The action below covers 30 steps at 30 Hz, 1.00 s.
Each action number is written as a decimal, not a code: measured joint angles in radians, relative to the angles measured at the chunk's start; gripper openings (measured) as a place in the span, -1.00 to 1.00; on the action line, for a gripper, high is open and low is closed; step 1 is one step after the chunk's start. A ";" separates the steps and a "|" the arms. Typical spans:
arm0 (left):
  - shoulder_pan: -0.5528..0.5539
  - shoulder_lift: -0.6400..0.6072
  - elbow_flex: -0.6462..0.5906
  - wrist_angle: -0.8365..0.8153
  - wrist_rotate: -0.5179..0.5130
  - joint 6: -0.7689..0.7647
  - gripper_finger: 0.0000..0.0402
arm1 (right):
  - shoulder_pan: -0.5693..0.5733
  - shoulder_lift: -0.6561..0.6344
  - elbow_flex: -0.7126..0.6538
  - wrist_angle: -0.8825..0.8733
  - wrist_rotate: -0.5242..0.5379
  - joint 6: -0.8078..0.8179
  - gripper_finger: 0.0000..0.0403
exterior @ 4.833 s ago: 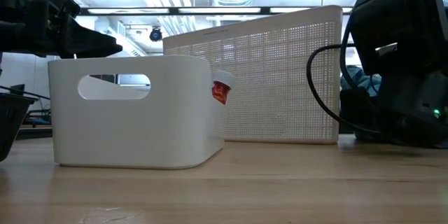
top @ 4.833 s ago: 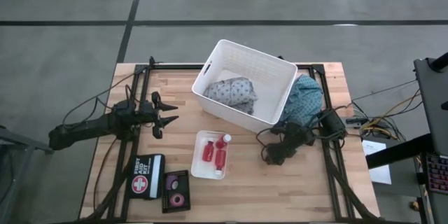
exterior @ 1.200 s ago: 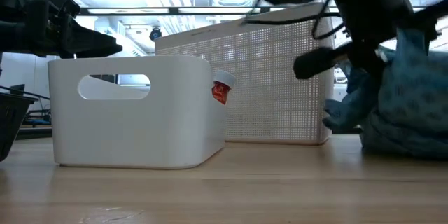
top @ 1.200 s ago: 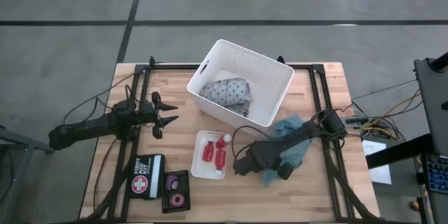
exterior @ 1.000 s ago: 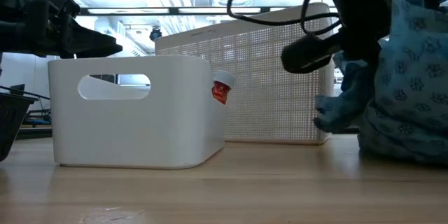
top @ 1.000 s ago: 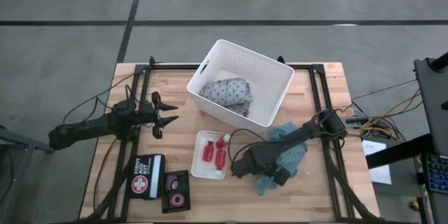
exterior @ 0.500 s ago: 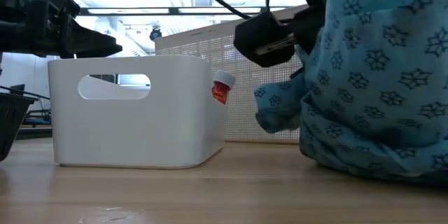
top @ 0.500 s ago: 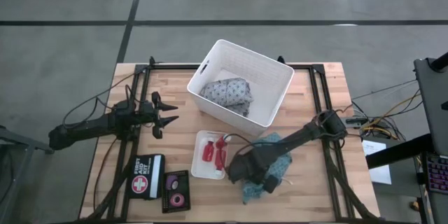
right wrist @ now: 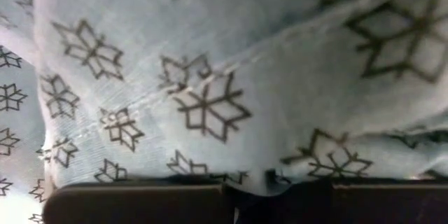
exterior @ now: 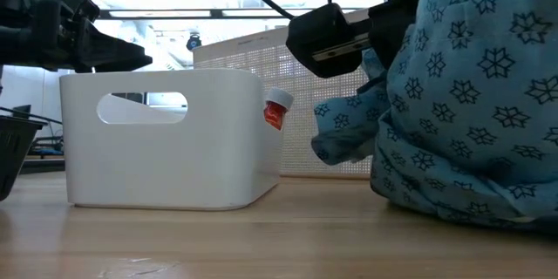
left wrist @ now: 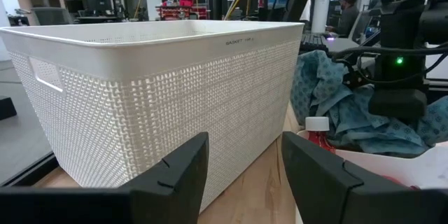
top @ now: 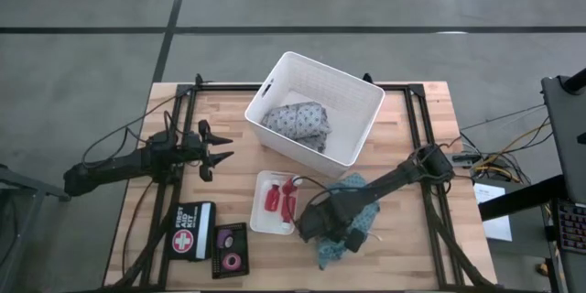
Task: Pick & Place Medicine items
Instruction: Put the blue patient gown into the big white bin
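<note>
Three red bottles with white caps [top: 281,201] lie in a small white bin [top: 259,212] near the table's middle; one cap [exterior: 277,105] peeks past the bin in the low view. Pink tape rolls [top: 229,259] sit in a dark box at the near left. My right gripper [right wrist: 227,196] is shut on a blue snowflake cloth [top: 348,233] just right of the bin. My left gripper [top: 216,154] stands open at the left, level, and points at the big white basket [left wrist: 161,91]. My right gripper pinches a bunched fold of the blue cloth [right wrist: 231,171] between its two shut fingers, coming steeply from above. How many layers it has, I cannot tell. The cloth drapes around the gripper, and its lower part [exterior: 453,209] lies on the table.
The big white basket [top: 366,101] at the far middle holds a grey patterned cloth [top: 298,121]. A first aid kit [top: 190,230] lies at the near left beside the dark box. Black frame rails run along the table's left and right sides.
My right gripper has tipped to point more steeply down and has shifted far toward the near edge and the small bin. The blue cloth has been dragged along the table toward the bin and the near edge, bunching under the gripper. Both have kept still over the last half second.
</note>
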 joint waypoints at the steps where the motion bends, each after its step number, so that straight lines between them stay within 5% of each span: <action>1: 0.000 0.000 0.000 0.000 0.000 0.000 -0.08 | -0.001 0.000 0.000 0.000 0.000 0.000 -0.94; 20: 0.000 0.000 0.000 0.000 0.000 0.000 -0.08 | -0.001 0.000 0.000 0.002 0.000 0.033 -0.94; 25: 0.000 0.000 0.000 0.000 0.000 0.000 -0.08 | -0.002 0.000 0.000 -0.001 0.000 0.160 -0.93; 30: 0.000 0.000 0.000 0.000 0.000 0.000 -0.08 | -0.002 -0.006 0.000 -0.007 -0.001 0.213 -0.75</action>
